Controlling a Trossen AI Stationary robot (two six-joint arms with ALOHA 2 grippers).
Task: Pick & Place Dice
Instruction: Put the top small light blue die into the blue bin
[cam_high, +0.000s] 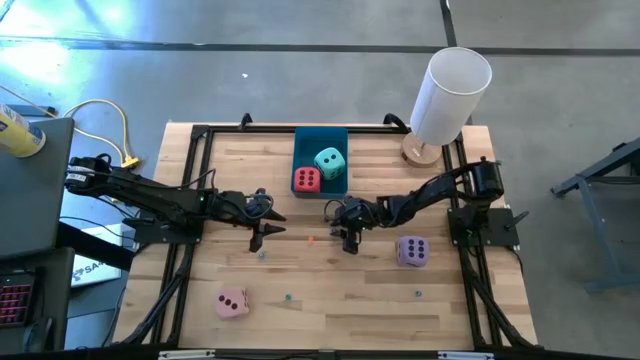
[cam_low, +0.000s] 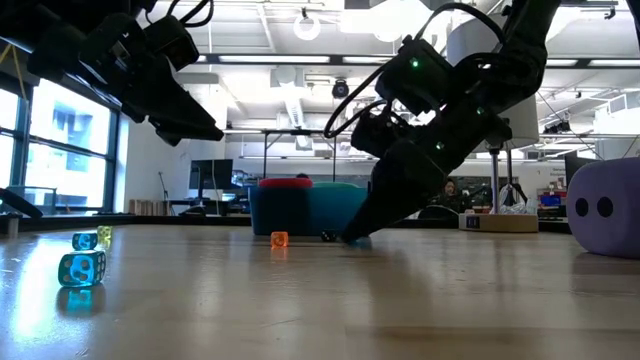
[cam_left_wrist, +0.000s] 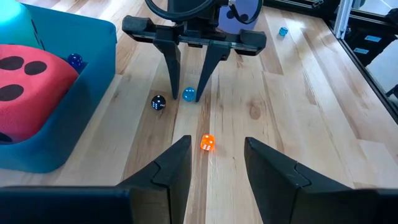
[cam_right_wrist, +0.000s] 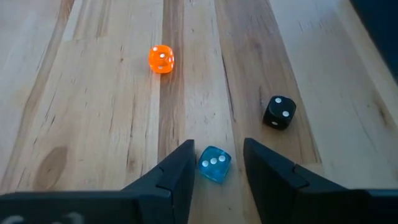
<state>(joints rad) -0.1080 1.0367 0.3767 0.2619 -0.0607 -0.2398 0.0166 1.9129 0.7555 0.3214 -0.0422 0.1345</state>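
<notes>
— Right gripper (cam_right_wrist: 214, 163)?
— Tipped down onto the wood, fingers narrow, straddling a small blue die (cam_right_wrist: 214, 164), not yet pinching; black die (cam_right_wrist: 279, 112) beside, orange die (cam_right_wrist: 161, 59) beyond.
— Left gripper (cam_left_wrist: 216, 163)?
— Raised, partly spread, empty.
— Beyond the blue die?
— Blue tray (cam_high: 335, 137) holding red die (cam_high: 306, 180) and teal die (cam_high: 329, 161).
— Overhead only?
— Pink die (cam_high: 232, 303).

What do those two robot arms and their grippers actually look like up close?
Both arms are black, jointed, with black cables looping along them. The left gripper and right gripper each end in two slim, dark, tapering fingers hanging from a flat black crossbar. A small green light glows on the right arm's wrist housing. No other markings are readable.
</notes>
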